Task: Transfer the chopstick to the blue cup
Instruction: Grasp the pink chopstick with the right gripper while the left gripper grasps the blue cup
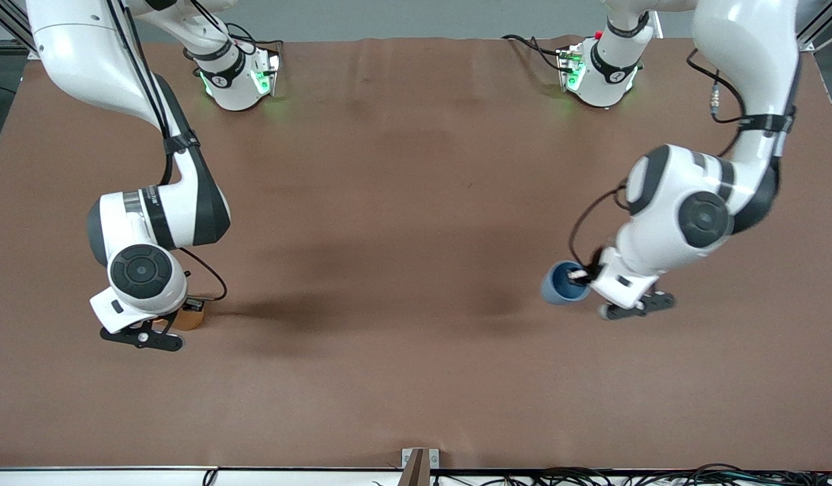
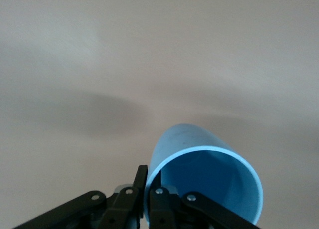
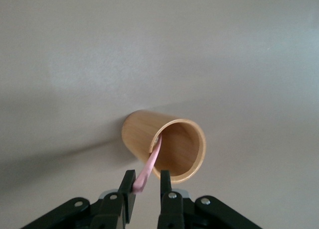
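Blue cup pinched at rim by left gripper; pink chopstick in orange-brown cup, between slightly spread right gripper jaws. No readable writing.

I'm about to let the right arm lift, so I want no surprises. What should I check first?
1. Chopstick lies between the right gripper fingers: ok.
2. Right fingers closed on the chopstick: not ok, a gap shows.
3. Chopstick's lower end sits inside the brown cup: ok.
4. Left gripper pinches the blue cup wall: ok.
5. Blue cup resting flat on the table: cannot tell.
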Controlling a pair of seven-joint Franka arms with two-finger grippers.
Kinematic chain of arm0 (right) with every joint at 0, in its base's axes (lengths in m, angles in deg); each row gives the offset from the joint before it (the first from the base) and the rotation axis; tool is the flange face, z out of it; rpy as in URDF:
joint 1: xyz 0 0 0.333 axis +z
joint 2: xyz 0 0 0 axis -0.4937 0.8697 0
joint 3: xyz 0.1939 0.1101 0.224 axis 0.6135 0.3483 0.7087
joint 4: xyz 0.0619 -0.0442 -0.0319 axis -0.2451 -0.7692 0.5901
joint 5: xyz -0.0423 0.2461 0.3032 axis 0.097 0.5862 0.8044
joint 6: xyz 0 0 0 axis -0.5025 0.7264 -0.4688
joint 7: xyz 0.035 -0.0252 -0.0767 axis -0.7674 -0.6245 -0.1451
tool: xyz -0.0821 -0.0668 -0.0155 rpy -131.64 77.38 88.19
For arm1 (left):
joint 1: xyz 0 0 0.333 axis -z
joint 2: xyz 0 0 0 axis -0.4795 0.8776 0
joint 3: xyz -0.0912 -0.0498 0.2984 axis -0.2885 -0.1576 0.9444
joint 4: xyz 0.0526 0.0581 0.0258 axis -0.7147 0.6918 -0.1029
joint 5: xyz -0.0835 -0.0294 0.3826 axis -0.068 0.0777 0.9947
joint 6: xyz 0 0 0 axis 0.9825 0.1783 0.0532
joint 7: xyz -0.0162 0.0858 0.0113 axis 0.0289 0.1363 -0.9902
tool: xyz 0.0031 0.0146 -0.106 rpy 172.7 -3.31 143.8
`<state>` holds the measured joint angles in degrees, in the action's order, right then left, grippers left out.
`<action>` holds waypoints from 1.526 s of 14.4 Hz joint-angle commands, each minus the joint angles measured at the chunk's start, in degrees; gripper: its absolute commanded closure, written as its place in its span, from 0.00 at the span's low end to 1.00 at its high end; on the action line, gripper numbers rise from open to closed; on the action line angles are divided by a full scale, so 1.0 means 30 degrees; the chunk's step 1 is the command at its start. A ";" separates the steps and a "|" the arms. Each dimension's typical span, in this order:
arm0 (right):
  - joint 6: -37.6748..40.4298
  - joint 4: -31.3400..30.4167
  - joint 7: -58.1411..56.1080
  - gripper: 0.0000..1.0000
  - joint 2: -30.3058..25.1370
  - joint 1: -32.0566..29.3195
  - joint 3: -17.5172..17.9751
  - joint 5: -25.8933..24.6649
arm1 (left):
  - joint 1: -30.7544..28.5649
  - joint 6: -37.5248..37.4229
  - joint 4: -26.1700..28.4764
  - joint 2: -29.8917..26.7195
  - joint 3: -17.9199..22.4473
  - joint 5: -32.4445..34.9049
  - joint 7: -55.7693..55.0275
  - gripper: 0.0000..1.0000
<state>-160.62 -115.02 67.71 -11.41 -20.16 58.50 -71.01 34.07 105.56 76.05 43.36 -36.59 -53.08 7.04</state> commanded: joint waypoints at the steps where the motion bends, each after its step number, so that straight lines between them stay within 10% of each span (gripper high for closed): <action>1: -0.0383 -0.0224 0.0656 0.72 -0.0197 0.0140 -0.0050 -0.0622 | 0.0243 -0.0005 -0.0375 0.0641 -0.2137 0.1131 -0.3963 1.00; 9: -0.0444 -0.0253 0.0627 0.95 -0.0197 0.0082 -0.0050 -0.0622 | 0.3289 0.0871 -0.2664 0.5241 -0.4313 0.5321 -1.2087 1.00; 19: 0.2162 0.0743 0.0159 0.97 -0.3502 0.0081 0.0300 -0.0300 | 0.3526 0.2574 -0.2285 0.6417 -0.4284 0.6346 -1.3001 0.93; 22: 0.2983 0.0947 -0.0190 0.97 -0.5172 -0.0123 0.0478 0.2180 | 0.3467 0.2632 -0.2079 0.6535 -0.4313 0.6877 -1.3177 0.92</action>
<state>-152.92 -111.16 68.31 -22.85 -20.07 59.59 -68.89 44.58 112.88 69.87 62.63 -49.06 -34.22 -31.03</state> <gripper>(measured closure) 0.907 0.925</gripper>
